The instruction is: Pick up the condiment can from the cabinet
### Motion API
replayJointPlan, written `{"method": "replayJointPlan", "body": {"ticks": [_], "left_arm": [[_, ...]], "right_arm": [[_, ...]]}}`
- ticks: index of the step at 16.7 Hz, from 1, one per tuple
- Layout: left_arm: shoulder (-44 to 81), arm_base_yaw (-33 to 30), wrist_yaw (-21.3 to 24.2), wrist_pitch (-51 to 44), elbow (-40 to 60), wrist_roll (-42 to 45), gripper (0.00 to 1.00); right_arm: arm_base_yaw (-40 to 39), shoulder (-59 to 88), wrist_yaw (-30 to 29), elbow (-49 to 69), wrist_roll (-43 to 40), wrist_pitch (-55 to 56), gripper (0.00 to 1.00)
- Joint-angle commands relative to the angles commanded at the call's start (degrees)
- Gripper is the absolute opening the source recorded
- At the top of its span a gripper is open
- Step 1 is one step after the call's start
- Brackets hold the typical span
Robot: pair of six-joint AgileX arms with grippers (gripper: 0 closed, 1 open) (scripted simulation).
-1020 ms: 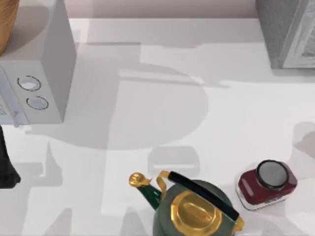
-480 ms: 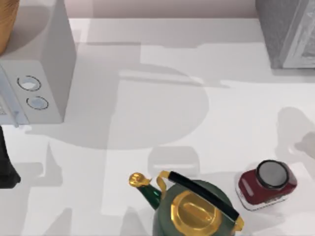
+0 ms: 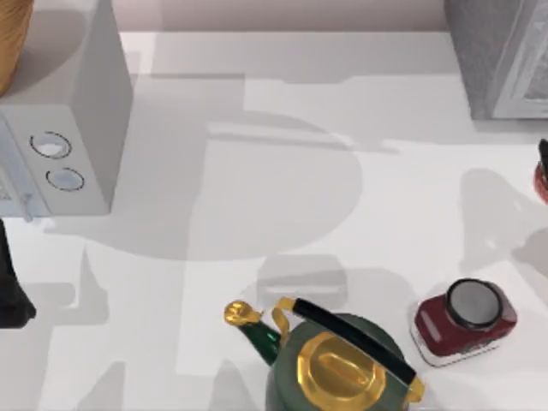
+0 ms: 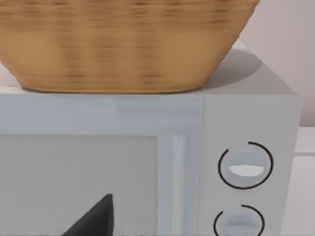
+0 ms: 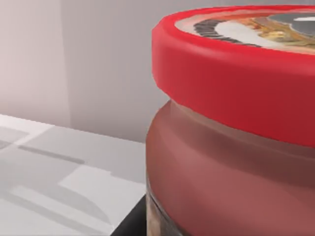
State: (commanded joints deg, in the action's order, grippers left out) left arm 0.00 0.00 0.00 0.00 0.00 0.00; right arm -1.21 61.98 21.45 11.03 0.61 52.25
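Red-rimmed condiment can (image 5: 236,128), seemingly upright

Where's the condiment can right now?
The condiment can is at the top view's right edge, just below the grey cabinet and up from the dark red jar; the right wrist view has it very close.

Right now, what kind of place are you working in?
Probably a kitchen counter: a microwave with a wicker basket on top, a green and gold kettle, and a dark red jar on the white table.

White table (image 3: 257,128) under soft shadows, pale wall (image 5: 29,54) behind.
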Motion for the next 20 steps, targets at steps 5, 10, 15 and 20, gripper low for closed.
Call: {"method": "replayJointPlan", "body": {"ticks": [5,10,15,20], "left_arm": [[0.0,0.0,0.0,0.0,0.0,0.0,1.0],[0.0,0.0,0.0,0.0,0.0,0.0,1.0],[0.0,0.0,0.0,0.0,0.0,0.0,1.0],[0.0,0.0,0.0,0.0,0.0,0.0,1.0]], "right_arm": [[-0.2,13.5,4.6,1.9,0.1,10.7,0.0],[-0.2,27.0,8.9,3.8,0.1,21.3,0.0],[-0.5,40.3,13.6,6.2,0.3,32.7,0.0],[-0.7,52.7,17.9,8.4,0.4,43.0,0.0]]}}
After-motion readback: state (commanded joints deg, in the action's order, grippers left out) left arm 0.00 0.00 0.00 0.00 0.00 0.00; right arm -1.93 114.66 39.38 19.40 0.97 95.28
